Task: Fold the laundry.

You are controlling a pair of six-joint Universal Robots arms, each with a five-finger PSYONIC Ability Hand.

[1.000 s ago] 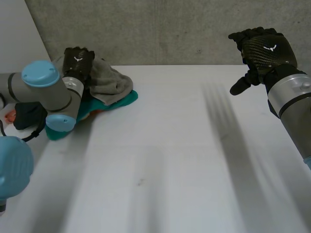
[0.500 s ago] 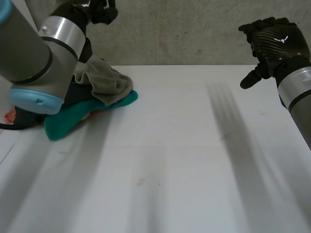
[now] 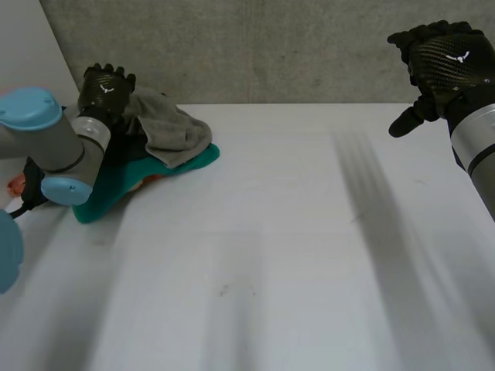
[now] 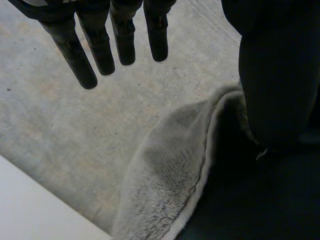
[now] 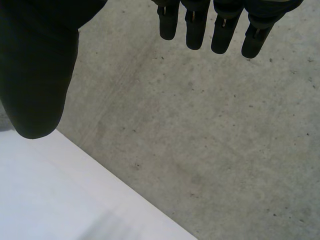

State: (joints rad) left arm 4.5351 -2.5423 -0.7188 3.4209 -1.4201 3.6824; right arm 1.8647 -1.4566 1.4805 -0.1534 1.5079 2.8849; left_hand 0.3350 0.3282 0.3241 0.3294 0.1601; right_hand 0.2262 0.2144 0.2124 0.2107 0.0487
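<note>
Both splayed, empty: left robot hand (image 3: pixel 104 86), right robot hand (image 3: pixel 442 62).

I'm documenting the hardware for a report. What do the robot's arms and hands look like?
The left arm and right arm are grey tubes, the left's rounded joints closed by light-blue caps. A silvery cuff leads to each black hand. The left hand and right hand each carry a small white emblem on the back; the fingers are slim, dark cylinders.
</note>
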